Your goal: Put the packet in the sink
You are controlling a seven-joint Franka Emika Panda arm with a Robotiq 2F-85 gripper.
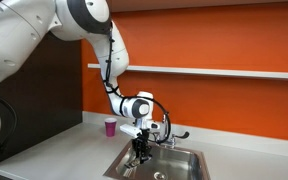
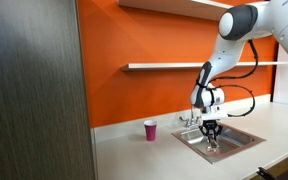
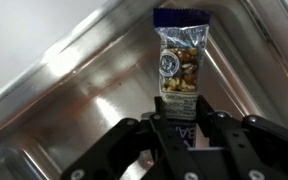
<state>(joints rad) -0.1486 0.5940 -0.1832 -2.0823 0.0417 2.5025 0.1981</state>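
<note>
Hanging low over the rectangular stainless steel sink [image 1: 180,165], the black two-fingered pincer [image 3: 182,112] is closed on one short end of the small oblong snack packet [image 3: 180,62], a glossy wrapper with a dark blue far end and a printed front showing nuts. Its fingers [image 3: 212,125] press the packet from both sides, and the rest of the wrapper sticks out past them. Behind the packet the wrist view shows only the brushed steel wall and floor of the basin, so the packet looks to be within the sink's outline, held above its bottom. In both exterior views the pincer sits just beside the chrome tap [image 1: 170,132]; the packet shows there as a small pale shape below the fingers. The step in hand, as I judge it, is the release. Ease a little lower, then open the jaws fully and evenly so the light wrapper drops flat rather than clinging to one pad. Keep clear of the tap and lift straight up afterwards. The small pink cup [image 2: 150,130] stands well apart on the pale bench [image 2: 134,155] and needs no attention.
</note>
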